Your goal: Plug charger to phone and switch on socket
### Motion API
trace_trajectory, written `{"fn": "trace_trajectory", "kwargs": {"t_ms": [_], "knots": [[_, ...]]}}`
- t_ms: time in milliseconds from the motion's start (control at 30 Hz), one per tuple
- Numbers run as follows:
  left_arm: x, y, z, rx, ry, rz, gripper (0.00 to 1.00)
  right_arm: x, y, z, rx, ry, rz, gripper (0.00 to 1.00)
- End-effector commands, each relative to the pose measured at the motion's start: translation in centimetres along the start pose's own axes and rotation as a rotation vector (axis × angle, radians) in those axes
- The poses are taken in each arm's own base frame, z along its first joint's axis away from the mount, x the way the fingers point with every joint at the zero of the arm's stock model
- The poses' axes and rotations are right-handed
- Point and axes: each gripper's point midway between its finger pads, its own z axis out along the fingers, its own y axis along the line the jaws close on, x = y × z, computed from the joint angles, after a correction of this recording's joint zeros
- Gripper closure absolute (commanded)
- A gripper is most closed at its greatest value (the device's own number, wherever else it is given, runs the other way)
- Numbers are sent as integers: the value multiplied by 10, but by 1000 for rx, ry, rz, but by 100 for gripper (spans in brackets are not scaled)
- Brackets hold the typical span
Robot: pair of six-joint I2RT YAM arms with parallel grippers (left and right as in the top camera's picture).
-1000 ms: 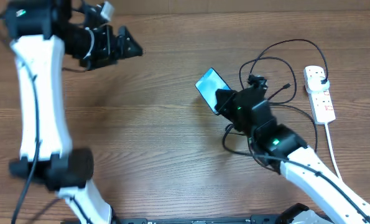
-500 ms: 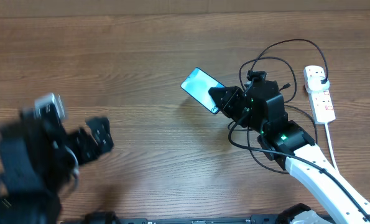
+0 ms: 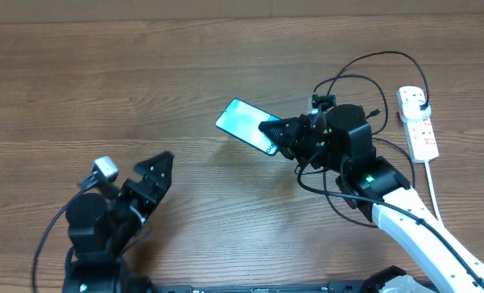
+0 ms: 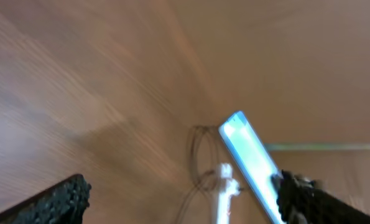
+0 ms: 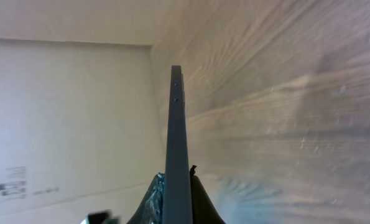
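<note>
The right gripper (image 3: 272,130) is holding the phone (image 3: 246,125) by one short end, with its fingers clamped on the two faces. It is holding it off the table (image 3: 225,65), well to the left of the socket (image 3: 417,122). The phone's blue-teal screen is facing upward and tilting, and its free end is pointing away from the socket. In the right wrist view the phone (image 5: 176,137) is showing edge-on, with a finger (image 5: 152,198) pressing against each side.

The charger (image 3: 364,72) is lying in loose black loops just left of the socket, partly under the right arm. Its white plug end is sitting at the socket's far end, and I cannot make out its small tip. The white cord (image 3: 433,191) is running from the socket's near end toward the robot.

The left gripper (image 3: 154,172) is hovering far to the left of the socket, beyond the phone and closer to the robot. Its fingers are standing apart and gripping nothing. In its wrist view the phone (image 4: 250,155) and the socket (image 4: 224,193) are showing between the two fingertips (image 4: 57,198).
</note>
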Motion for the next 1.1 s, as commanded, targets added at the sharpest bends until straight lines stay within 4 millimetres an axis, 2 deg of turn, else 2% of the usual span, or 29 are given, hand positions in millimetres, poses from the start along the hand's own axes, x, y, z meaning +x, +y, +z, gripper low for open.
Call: {"fn": "trace_trajectory", "kwargs": {"t_ms": [0,133,200,367,567,867,1000,1067], "knots": [[18,5,14,54,108,-160,0,9,9,2,-29,68,119,96],[20,22,29,5,134,-246,0,9,7,6,-25,77,157,96],[22,24,36,0,156,-251,1,11,9,8,-34,82,178,96],[30,9,57,57,229,-280,0,14,19,19,-68,64,174,96],[41,-5,77,111,292,-334,0,20,5,36,-10,20,201,96],[54,0,91,78,342,-427,0,41,-9,55,45,57,337,96],[53,-7,92,104,343,-442,5,51,-6,58,38,77,332,96],[53,-6,92,95,347,-491,12,53,-4,59,33,79,326,96]]}}
